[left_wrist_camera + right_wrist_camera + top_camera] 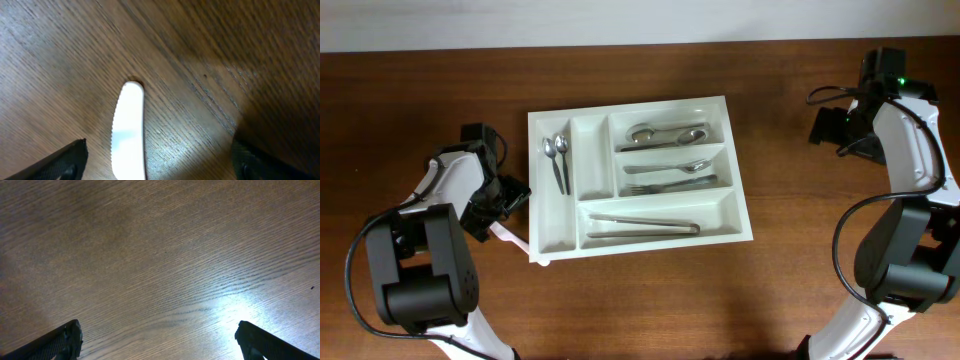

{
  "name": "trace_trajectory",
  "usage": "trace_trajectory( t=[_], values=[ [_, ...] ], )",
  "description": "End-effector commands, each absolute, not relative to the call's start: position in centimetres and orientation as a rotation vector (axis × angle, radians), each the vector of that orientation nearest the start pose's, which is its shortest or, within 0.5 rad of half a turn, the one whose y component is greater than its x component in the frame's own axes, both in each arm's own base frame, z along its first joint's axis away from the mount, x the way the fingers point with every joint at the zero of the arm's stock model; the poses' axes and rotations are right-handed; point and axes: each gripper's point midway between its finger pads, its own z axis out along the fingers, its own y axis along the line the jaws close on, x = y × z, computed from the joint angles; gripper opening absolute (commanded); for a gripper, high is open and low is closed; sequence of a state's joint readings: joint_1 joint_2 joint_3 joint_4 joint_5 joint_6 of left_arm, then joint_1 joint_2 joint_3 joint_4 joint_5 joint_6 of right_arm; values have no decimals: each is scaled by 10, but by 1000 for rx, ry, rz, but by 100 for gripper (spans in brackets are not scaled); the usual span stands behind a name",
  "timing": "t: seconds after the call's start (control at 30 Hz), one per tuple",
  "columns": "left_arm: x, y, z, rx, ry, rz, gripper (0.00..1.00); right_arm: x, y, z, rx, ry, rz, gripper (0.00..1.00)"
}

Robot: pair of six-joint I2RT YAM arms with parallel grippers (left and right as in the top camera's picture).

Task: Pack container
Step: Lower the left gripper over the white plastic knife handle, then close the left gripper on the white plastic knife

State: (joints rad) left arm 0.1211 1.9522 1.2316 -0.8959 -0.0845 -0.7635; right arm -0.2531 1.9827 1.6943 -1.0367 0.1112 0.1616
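Note:
The container (592, 160) is a white cutlery tray in the middle of the table. Two small spoons (556, 155) lie in its left upright slot; the slot beside them shows bare. Larger spoons (665, 135), forks (670, 175) and long metal pieces (642, 225) fill the three horizontal compartments. A white plastic knife (129, 130) with a serrated edge lies flat on the wood just left of the tray's front corner (510, 236). My left gripper (160, 155) hangs open over it (500, 205), fingers wide on either side and not touching. My right gripper (157, 330) is open over bare wood at the far right (835, 125).
The dark wooden table (650, 300) runs to a pale wall at the back. The left arm and the right arm come in from the front edge.

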Motion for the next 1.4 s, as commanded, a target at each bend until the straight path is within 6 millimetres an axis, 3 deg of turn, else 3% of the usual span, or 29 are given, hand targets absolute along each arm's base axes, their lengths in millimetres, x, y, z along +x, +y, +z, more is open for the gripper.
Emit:
trace_trajectory(
  t=[0.0, 0.13, 0.2, 0.5, 0.8, 1.1, 1.27, 1.37],
  values=[
    [288, 50, -44, -1364, 3004, 254, 91, 423, -131, 110, 636, 2809, -178, 99],
    [288, 50, -46, -1363, 2999, 251, 89, 423, -131, 110, 636, 2809, -178, 99],
    [287, 50, -48, -1362, 2997, 250, 83, 423, -131, 110, 636, 2809, -178, 99],
    [266, 47, -67, -1368, 3010, 257, 83, 423, -131, 110, 636, 2809, -178, 99],
    [258, 47, -70, -1373, 3026, 270, 80, 423, -131, 110, 636, 2809, -178, 99],
    [258, 48, -70, -1378, 3023, 276, 62, 423, -131, 110, 636, 2809, -178, 99],
    [257, 54, -70, -1406, 3010, 279, 60, 423, -131, 110, 636, 2809, -178, 99],
    [256, 58, -69, -1430, 3000, 277, 52, 423, -131, 110, 636, 2809, -178, 99]
  ],
)
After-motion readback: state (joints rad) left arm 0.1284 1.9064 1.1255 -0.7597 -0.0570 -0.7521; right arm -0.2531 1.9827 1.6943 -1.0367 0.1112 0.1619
